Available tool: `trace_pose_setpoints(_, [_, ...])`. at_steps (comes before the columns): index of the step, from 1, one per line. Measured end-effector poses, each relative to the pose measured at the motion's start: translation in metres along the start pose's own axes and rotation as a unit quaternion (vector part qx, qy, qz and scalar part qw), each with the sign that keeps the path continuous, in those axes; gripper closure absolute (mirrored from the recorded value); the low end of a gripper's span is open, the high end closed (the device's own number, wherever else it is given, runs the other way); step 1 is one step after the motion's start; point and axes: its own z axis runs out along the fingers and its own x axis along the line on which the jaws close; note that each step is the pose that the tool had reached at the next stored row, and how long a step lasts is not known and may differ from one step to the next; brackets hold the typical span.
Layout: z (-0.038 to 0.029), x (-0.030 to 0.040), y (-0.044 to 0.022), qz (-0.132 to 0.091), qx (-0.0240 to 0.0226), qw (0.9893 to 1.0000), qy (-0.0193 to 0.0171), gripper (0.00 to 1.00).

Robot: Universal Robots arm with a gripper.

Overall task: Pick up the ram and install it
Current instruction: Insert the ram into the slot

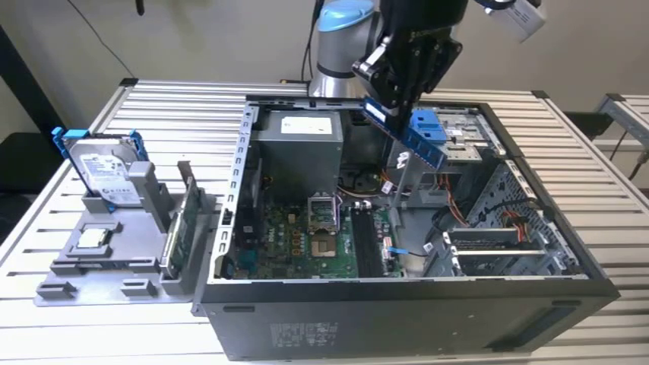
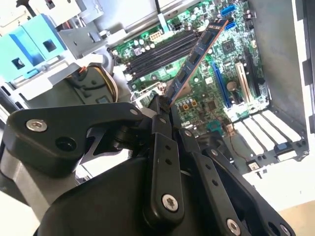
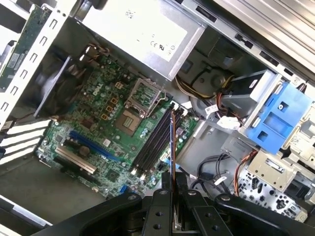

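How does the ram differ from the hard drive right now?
The ram is a thin, narrow, dark blue stick; the hard drive is a broader silver block in a blue frame. The ram hangs tilted in the gripper above the open case; the hard drive stands in a gray holder beside the case, at the exterior view's left. Neither is installed in the case yet.

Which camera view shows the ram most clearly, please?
The second wrist view: the ram shows its flat face and black chips, jutting from the gripper over the motherboard. In the first wrist view it is edge-on, a thin line. The exterior view shows it tilted in the gripper above the open computer case.
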Motion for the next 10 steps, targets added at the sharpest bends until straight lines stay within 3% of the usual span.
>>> trace_pose_setpoints(6, [0.0038, 0.0002, 0.0001, 0.03, 0.0007, 0.9996, 0.0013, 0.86])
trace_pose_setpoints(10, [0.0054, 0.0002, 0.0001, 0.044, -0.0003, 0.999, 0.0044, 0.86])
